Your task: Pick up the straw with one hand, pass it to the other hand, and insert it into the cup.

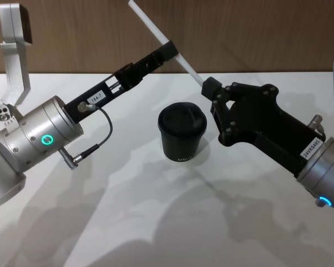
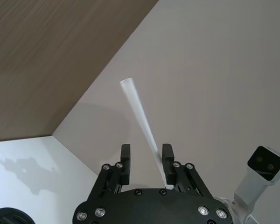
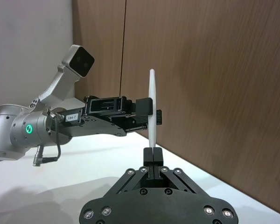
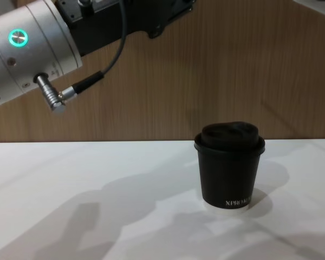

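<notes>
— Since you have the wrist feeds up, what has each claw got?

— My right claw [image 3: 151,154] is pinched tight on the lower end of the white straw [image 1: 156,30]. My left claw [image 2: 146,153] is spread wide. The straw passes between its fingers, lying against one finger [image 2: 167,156] and clear of the other.

— And where is the straw itself?

— Held up in the air on a slant, well above the bench [image 1: 128,222] and not touching the cup [image 4: 229,168]. The cup is black paper. It stands upright on the white bench with its domed lid on, between my two arms in the head view.

— Any writing you can read?

— White "XPRO" low on the cup's side, with a further letter I can't make out. A white sticker [image 1: 94,98] on the left claw's body reads "184-7". A label [image 1: 310,147] on the right claw looks like "24VRS485", though I wouldn't swear to it. A green ring [image 1: 46,139] glows on the left wrist.
</notes>
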